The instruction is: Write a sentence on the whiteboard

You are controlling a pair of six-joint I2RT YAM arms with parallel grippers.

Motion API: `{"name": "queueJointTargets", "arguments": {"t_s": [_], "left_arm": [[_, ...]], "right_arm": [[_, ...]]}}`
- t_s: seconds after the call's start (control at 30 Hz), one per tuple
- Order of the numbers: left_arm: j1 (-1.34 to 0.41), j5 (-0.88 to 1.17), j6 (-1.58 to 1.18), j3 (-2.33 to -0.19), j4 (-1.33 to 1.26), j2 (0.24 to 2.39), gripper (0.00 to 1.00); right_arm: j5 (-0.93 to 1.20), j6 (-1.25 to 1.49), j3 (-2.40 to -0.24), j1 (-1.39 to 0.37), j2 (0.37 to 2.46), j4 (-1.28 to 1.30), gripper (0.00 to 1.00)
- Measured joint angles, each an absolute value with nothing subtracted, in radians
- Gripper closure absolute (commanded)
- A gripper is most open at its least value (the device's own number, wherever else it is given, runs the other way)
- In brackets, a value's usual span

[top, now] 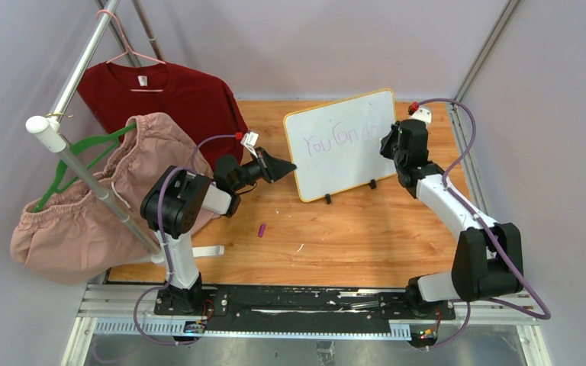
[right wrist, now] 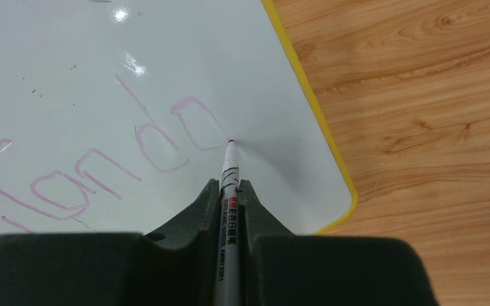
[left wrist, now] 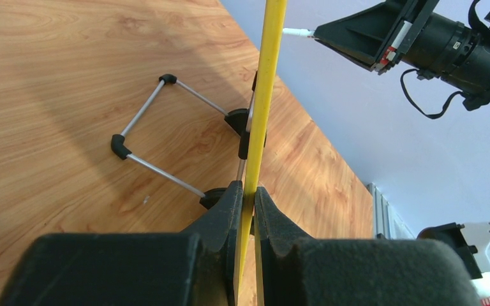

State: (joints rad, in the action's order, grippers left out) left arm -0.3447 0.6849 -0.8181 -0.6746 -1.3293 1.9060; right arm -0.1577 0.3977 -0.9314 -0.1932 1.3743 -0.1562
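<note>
Fingers [left wrist: 224,213] of left gripper [left wrist: 247,191] clamped tight on the yellow frame at the left edge of the whiteboard [top: 351,164]. Board stands on its black feet, leaning back, at the far middle of the wooden table [top: 336,236]. Marker [right wrist: 228,217] pinched in the closed right gripper [right wrist: 230,186]. Tip seemingly touches the board at the right end of the sentence [top: 342,139], which reads roughly "You can do".
</note>
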Motion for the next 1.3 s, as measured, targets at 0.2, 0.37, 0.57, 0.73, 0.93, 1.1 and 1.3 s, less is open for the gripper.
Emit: {"name": "queueJointTargets", "arguments": {"t_s": [0.2, 0.37, 0.57, 0.73, 0.93, 1.1, 1.3], "left_arm": [[-0.346, 0.685, -0.818, -0.675, -1.329, 1.904, 1.0], [-0.347, 0.685, -0.818, -0.674, -1.329, 1.903, 1.0], [-0.35, 0.685, -0.815, -0.673, -1.329, 1.903, 1.0], [-0.35, 0.685, -0.812, -0.673, -1.328, 1.903, 1.0], [-0.35, 0.684, -0.794, -0.673, -1.302, 1.892, 0.87], [-0.35, 0.679, -0.793, -0.671, -1.291, 1.888, 0.68], [-0.35, 0.669, -0.79, -0.655, -1.276, 1.875, 0.52]], "right_arm": [[-0.155, 0.401, -0.925, -0.193, 1.373, -0.156, 1.0], [-0.14, 0.406, -0.925, -0.193, 1.373, -0.157, 1.0], [-0.107, 0.426, -0.925, -0.196, 1.373, -0.162, 1.0], [-0.104, 0.431, -0.925, -0.2, 1.369, -0.159, 1.0], [-0.192, 0.431, -0.871, -0.204, 1.201, -0.112, 1.0], [-0.221, 0.426, -0.861, -0.204, 1.019, -0.088, 1.0], [-0.163, 0.394, -0.846, -0.237, 0.923, -0.03, 1.0]]}}
